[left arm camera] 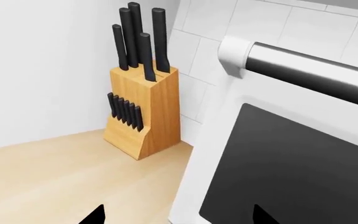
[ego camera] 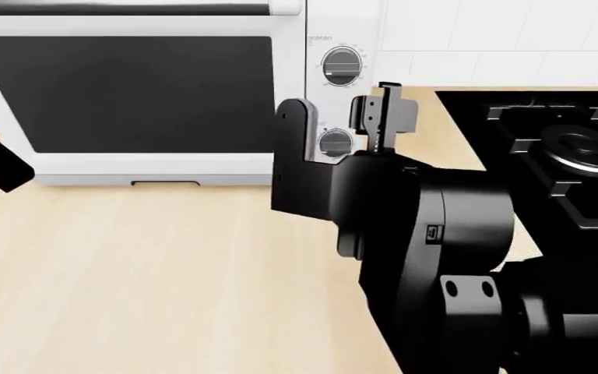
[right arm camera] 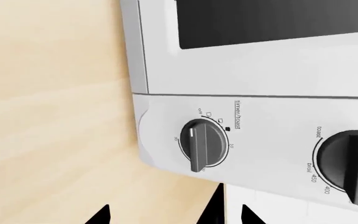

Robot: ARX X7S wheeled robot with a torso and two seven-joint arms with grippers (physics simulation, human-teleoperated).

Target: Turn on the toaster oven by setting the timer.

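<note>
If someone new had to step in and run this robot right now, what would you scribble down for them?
Right gripper: open, holding nothing, raised just in front of the toaster oven knob panel, beside the lower knob.
Left gripper: only its black fingertips show in its own camera, near the oven's door and the knife block; open or shut is unclear.
The timer knob is the one labelled timer/toast.
Done: right arm brought up to the knobs.
Left: close on the timer knob and turn it off its rest mark.

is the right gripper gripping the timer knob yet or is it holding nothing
Nothing is held. The right gripper is open in front of the toaster oven, with the timer knob bare and untouched.
</note>
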